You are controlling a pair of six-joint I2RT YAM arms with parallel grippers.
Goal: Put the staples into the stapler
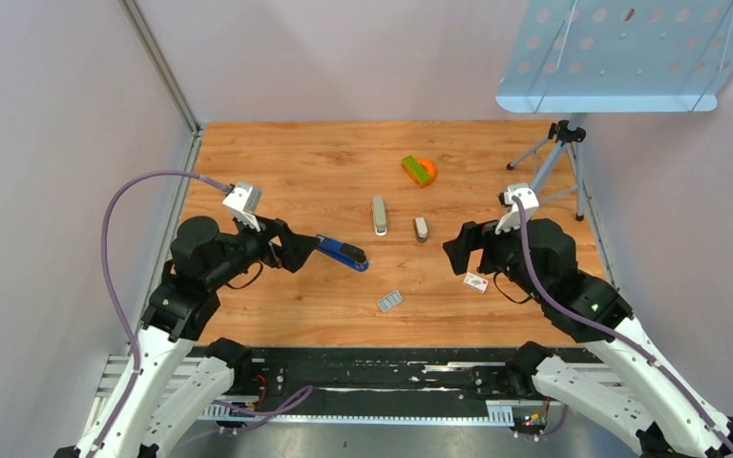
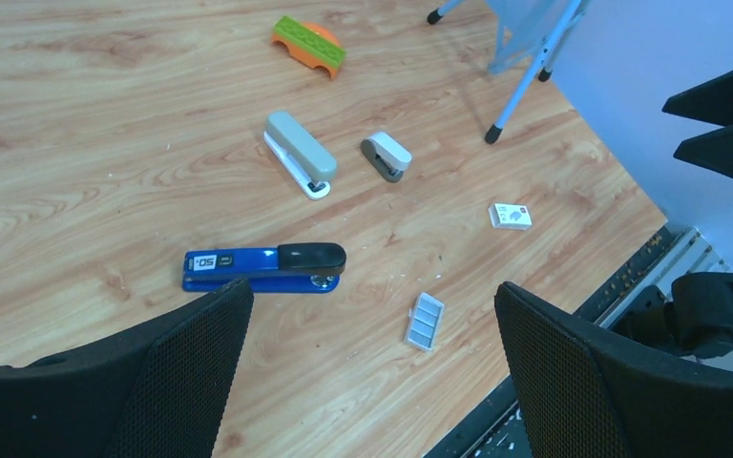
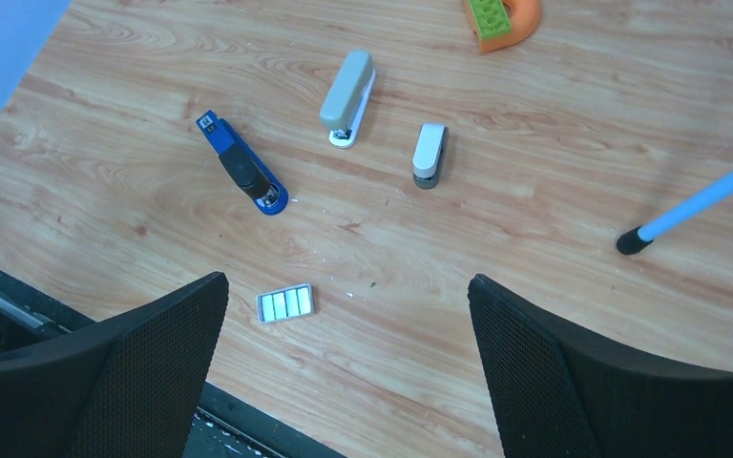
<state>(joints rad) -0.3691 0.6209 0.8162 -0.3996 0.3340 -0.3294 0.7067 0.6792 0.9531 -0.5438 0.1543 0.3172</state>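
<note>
Three staplers [image 1: 379,215] on wood-grain table [image 1: 277,162], pale walls [image 1: 344,57], tripod [image 1: 567,134].

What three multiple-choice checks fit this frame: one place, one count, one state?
1. The staples lie: A) beside the green-and-orange block B) on the table, near its front edge C) inside a stapler
2. Staplers on the table: A) two B) three C) five
3. The left jaws and right jaws are: A) open, empty B) shut on the staples C) shut on a stapler

Key: 1 B, they lie bare on wood by that edge. 2 B, blue stapler, long grey stapler, small grey stapler. 3 A, each wrist view shows a wide gap holding nothing.
</note>
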